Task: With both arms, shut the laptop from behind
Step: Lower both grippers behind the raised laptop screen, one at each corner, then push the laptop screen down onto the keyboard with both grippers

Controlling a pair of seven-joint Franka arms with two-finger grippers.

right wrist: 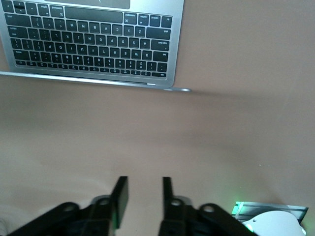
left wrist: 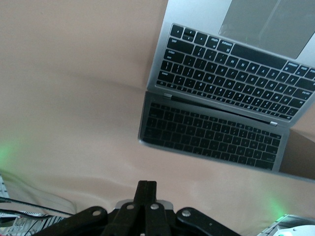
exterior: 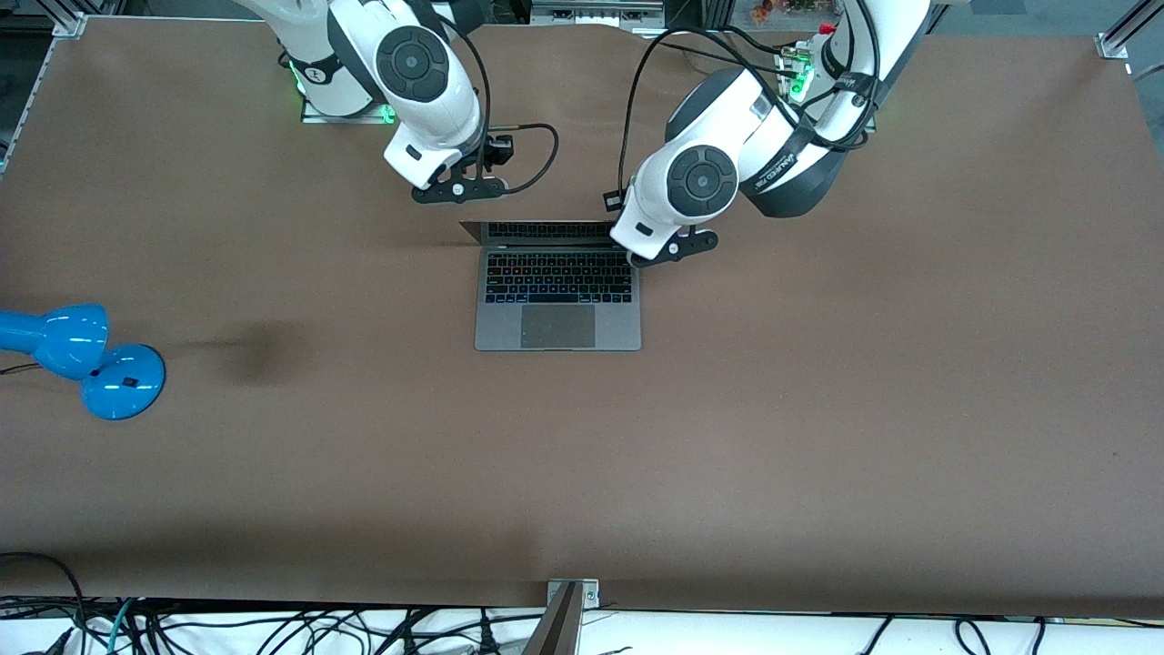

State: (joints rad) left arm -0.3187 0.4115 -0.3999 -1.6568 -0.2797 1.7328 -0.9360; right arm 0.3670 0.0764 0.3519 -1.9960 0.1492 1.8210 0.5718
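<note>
We find one laptop point(exterior: 557, 289) at the centre of the frame, open, its lid upright along the upper edge so the arms can push it down from their own side. The left gripper point(left wrist: 146, 196), fingers pressed together and holding nothing, hangs over the lid's corner at centre-right; we judge this a blunt pushing posture. The right gripper point(right wrist: 142, 199), parted slightly and empty, hangs over bare table above the laptop. We count two arms, and one blue lamp point(exterior: 82, 359) at the left edge.

White arms point(exterior: 427, 91) with dark grey joint discs, black cables.
</note>
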